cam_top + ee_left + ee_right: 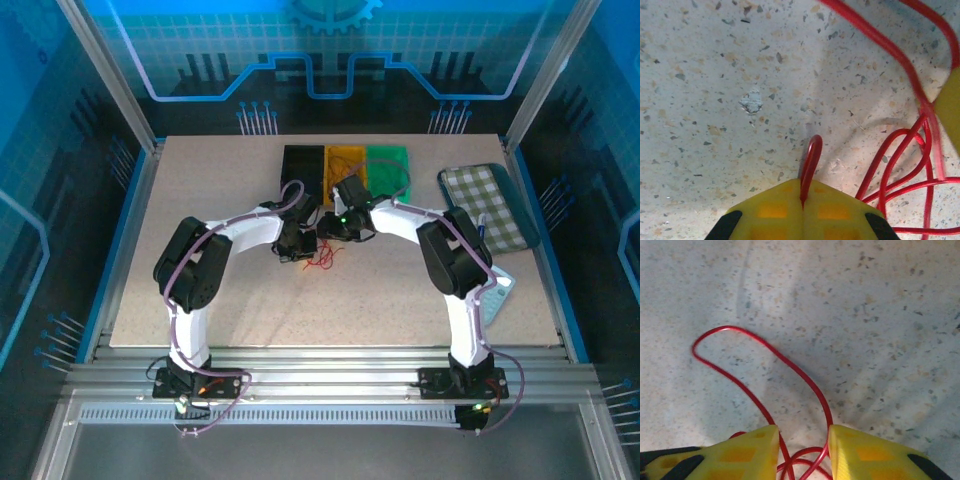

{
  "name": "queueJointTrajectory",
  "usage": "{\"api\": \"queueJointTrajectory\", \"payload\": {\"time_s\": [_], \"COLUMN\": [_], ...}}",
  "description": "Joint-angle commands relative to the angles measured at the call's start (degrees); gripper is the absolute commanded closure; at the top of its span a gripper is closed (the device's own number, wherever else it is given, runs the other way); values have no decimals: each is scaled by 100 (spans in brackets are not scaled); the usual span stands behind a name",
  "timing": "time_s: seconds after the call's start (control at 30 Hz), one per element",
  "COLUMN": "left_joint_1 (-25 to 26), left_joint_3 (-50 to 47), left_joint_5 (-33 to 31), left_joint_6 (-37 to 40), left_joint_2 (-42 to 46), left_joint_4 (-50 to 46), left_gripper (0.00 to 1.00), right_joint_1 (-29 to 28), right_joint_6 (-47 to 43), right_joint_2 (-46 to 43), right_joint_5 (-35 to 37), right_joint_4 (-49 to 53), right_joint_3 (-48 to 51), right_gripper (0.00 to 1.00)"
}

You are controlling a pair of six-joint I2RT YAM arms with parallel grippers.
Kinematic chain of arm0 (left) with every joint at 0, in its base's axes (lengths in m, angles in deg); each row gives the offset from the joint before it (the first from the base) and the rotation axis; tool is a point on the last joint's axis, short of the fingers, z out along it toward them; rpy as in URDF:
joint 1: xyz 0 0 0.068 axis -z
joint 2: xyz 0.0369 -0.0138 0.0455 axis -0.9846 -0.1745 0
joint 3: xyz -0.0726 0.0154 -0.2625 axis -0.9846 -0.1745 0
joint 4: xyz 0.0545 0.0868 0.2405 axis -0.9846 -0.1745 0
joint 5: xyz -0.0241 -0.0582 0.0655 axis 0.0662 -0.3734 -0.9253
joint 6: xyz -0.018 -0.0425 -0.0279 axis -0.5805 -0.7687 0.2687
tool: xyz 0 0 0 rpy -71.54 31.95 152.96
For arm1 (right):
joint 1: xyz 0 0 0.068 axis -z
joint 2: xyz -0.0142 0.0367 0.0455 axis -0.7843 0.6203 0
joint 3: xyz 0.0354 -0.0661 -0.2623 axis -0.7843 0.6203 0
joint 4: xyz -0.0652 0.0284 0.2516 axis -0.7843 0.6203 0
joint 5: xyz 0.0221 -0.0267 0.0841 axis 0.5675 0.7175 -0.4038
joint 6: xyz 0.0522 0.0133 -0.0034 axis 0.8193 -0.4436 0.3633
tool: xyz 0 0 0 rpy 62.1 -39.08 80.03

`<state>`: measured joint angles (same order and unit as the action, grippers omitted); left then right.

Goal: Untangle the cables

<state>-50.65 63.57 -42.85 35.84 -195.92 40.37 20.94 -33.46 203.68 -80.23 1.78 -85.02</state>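
Your left gripper [802, 205] is clamped on a red cable [811, 155] loop, lower centre. The right gripper [804, 447] holds its fingers apart around several strands, bottom centre; catch one only, then pull gently.

Checked tray [487, 205] near three-coloured organizer [343, 160]

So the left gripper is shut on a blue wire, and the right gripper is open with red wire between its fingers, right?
Not quite. The left wrist view shows the wire in the shut left gripper is red, not blue. The right gripper is indeed open with red wire between its fingers.
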Motion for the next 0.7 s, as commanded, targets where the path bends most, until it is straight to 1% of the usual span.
{"api": "queueJointTrajectory", "payload": {"time_s": [0.0,0.13,0.2,0.3,0.37,0.5,0.57,0.67], "left_joint_1": [25,8,-34,-110,-192,-490,-664,-832], "left_joint_3": [-109,-233,-292,-423,-481,-497,-557,-707], "left_joint_5": [157,79,38,-77,-280,-929,-1054,-1198], "left_joint_6": [23,-37,-99,-198,-342,-878,-1126,-1309], "left_joint_2": [95,176,201,238,223,37,-42,-23], "left_joint_4": [-2,50,31,22,-129,-925,-1211,-1329], "left_gripper": [100,100,100,100,100,100,100,100], "right_joint_1": [-23,-30,-23,-18,9,206,411,843], "right_joint_6": [-139,-202,-254,-273,-296,-348,-288,-88], "right_joint_2": [209,209,166,82,-83,-689,-1011,-1504], "right_joint_5": [390,554,541,579,678,999,1124,1270], "right_joint_4": [205,213,146,152,143,89,91,99], "right_joint_3": [-245,-275,-258,-258,-171,285,574,1146], "right_gripper": [67,78,88,95,96,97,97,98]}}
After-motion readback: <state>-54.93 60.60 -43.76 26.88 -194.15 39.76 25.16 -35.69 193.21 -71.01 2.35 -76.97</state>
